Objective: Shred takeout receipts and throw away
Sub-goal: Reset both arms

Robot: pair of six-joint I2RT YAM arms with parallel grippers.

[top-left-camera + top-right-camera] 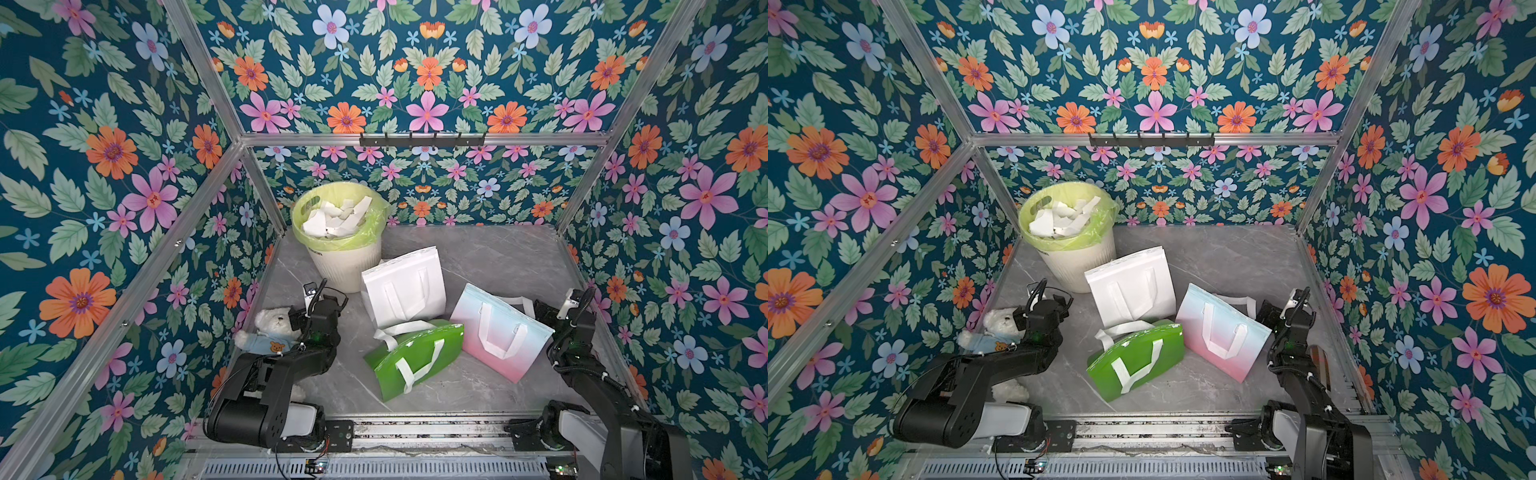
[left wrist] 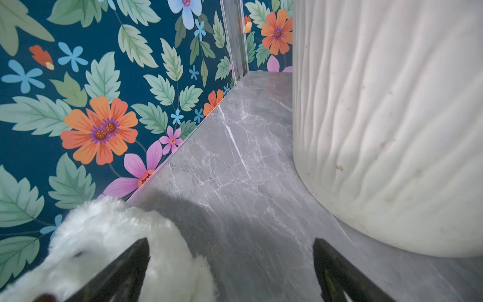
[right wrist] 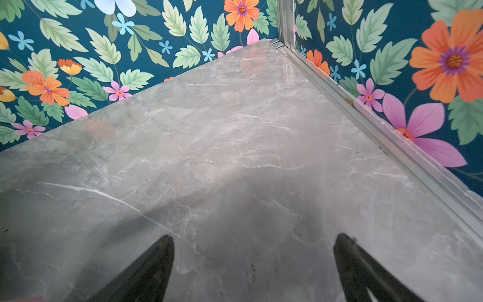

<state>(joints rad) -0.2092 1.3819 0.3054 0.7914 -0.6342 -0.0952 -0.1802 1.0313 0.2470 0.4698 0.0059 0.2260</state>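
Observation:
No whole takeout receipt shows in any view. Torn white paper pieces (image 1: 336, 218) (image 1: 1065, 218) lie in a white ribbed bin (image 1: 349, 266) (image 2: 392, 130) lined with a yellow-green bag, at the back left. My left gripper (image 1: 309, 309) (image 1: 1038, 307) (image 2: 231, 245) hovers low between the bin and a teddy bear, open and empty. My right gripper (image 1: 557, 307) (image 1: 1277, 309) (image 3: 254, 240) is low at the right side, behind the pink-blue bag. It is open, with only bare marble between its fingers.
A white teddy bear (image 1: 270, 328) (image 2: 104, 248) sits by the left wall, touching my left arm. A white tote (image 1: 403, 291), a green bag (image 1: 415, 357) and a pink-blue bag (image 1: 498, 332) lie mid-table. A black hook rail (image 1: 422, 139) hangs on the back wall.

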